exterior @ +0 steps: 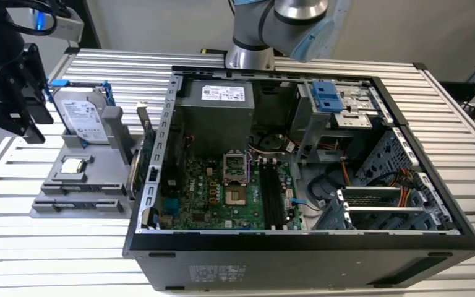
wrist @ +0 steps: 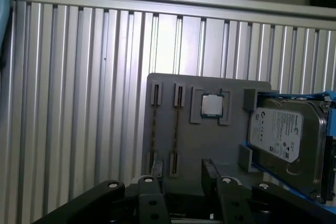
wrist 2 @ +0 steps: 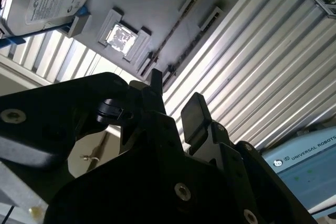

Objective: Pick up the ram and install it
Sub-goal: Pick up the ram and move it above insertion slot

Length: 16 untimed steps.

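Gripper [wrist: 183, 171] spread open, empty, over the grey holder [wrist: 210, 140] on the worktop [wrist: 79, 103]. The ram [wrist: 176, 129] stands on edge in a holder slot, likely so its upper edge can be pinched.

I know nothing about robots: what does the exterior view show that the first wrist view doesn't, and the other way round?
The exterior view adds the open computer case, its green motherboard and the arm's base. The first wrist view adds a close look at the open fingers and the ram, which stands on edge in a slot. Both share the grey holder, the silver hard drive and the square CPU chip.
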Tool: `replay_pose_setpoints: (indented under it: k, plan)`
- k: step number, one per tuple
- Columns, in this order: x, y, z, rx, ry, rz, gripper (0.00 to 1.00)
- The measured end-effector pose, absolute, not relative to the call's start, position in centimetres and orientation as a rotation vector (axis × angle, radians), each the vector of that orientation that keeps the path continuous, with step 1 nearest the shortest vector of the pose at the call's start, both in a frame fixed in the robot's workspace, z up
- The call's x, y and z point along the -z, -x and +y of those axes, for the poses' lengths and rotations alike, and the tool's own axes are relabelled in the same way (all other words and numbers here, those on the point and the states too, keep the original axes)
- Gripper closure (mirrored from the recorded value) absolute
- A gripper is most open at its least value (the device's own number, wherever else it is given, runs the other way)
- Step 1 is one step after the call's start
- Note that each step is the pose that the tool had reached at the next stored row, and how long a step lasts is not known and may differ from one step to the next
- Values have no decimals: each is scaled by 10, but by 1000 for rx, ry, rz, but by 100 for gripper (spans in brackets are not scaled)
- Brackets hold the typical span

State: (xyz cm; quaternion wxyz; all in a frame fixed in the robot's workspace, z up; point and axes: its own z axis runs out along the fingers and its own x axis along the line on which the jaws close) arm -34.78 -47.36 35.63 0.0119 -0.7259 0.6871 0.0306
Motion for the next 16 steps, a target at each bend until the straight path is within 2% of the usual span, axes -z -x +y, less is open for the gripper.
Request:
replay_pose_setpoints:
  k: [16]
  plan:
    - [-350,348,-474,-95,2264,2143,0]
